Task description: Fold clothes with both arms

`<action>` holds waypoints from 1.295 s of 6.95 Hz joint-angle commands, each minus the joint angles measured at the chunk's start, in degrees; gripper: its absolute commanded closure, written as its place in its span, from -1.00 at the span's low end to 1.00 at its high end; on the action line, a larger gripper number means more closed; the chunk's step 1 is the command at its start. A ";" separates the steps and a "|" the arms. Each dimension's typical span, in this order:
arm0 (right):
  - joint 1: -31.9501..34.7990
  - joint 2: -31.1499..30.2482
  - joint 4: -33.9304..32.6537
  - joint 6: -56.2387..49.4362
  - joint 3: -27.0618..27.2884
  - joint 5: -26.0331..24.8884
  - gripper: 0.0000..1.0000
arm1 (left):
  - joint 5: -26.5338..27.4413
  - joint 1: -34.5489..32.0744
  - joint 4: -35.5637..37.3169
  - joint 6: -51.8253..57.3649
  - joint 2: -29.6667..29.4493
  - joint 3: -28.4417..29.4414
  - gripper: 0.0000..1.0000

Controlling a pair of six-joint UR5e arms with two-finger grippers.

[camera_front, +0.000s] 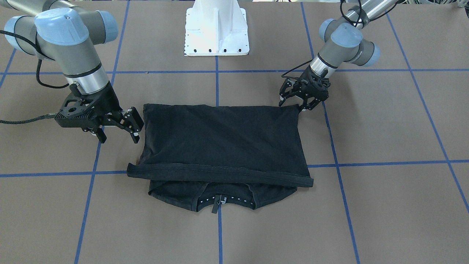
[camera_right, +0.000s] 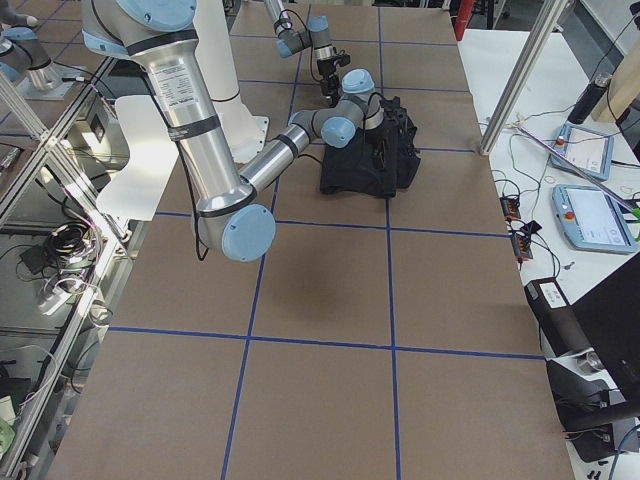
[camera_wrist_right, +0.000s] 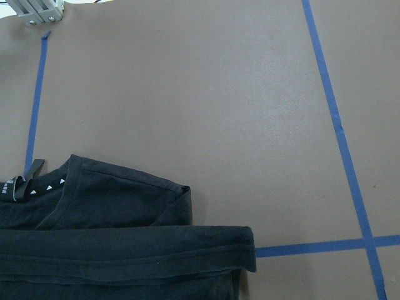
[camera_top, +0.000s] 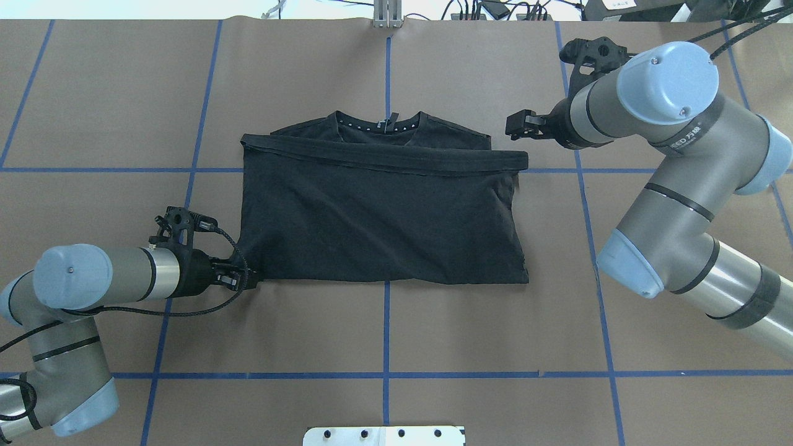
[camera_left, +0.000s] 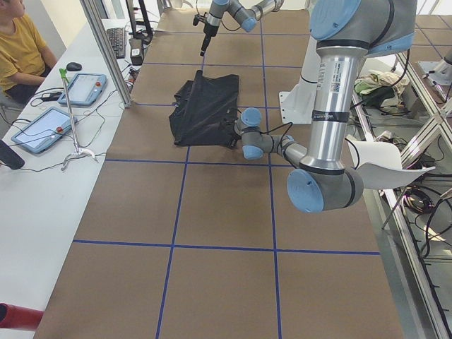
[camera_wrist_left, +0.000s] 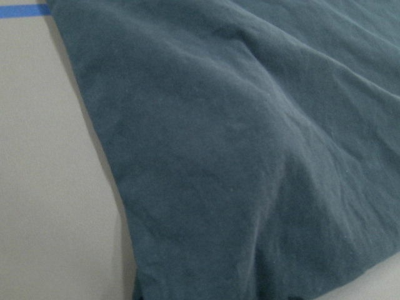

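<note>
Black T-shirt [camera_top: 384,223] lies flat at mid worktop [camera_top: 384,334], already doubled over: hem band [camera_top: 384,158] sits across the chest just short of the collar [camera_top: 378,124], and the folded edge is nearest the robot. The collar points to the far side, away from the robot. The long axis of the packet runs left to right. No print shows from any view. Left tool [camera_front: 292,103] sits low at the near left corner of the fold, tips spread and about touching the cloth; I see nothing pinched between them. Its wrist view is filled with fabric. Right tool [camera_front: 119,136] is spread wide and holds nothing, at the shirt's right side; overhead it reads beside the right end of the hem band, apparently raised off the worktop. Handling judgement: thin knit, light, limp, no stiffness of its own, so it will sag and drag from any single hold; two layers may slide apart. It likely grips the paper surface rather than slipping. Best holds are the corners, pinching both layers together, one corner per tool, lifted evenly to keep the edge straight.
</note>
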 commanded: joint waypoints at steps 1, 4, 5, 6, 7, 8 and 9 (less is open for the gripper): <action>0.00 0.07 0.00 0.12 0.09 0.00 -1.00 | 0.01 0.06 -0.01 -0.19 0.15 -0.01 0.91; 0.00 0.07 0.00 0.03 0.00 0.09 -1.00 | -0.69 -0.99 0.25 0.86 0.41 -1.07 1.00; -0.17 0.07 0.00 -0.14 -0.08 0.09 -1.00 | -0.61 -3.00 0.60 5.04 0.24 -0.63 1.00; -0.35 0.16 0.00 -0.14 -0.09 0.17 -1.00 | -0.78 -7.28 0.95 10.83 0.24 -0.11 1.00; -0.44 0.16 0.09 -0.23 -0.09 0.17 -1.00 | -0.87 -11.68 1.22 13.76 -0.11 1.55 1.00; -0.44 0.16 0.09 -0.23 -0.17 0.26 -1.00 | -0.96 -15.55 1.04 16.74 -2.81 6.09 1.00; -0.53 0.16 0.09 -0.23 -0.09 0.35 -1.00 | -2.87 -19.68 1.04 20.60 -9.89 14.23 1.00</action>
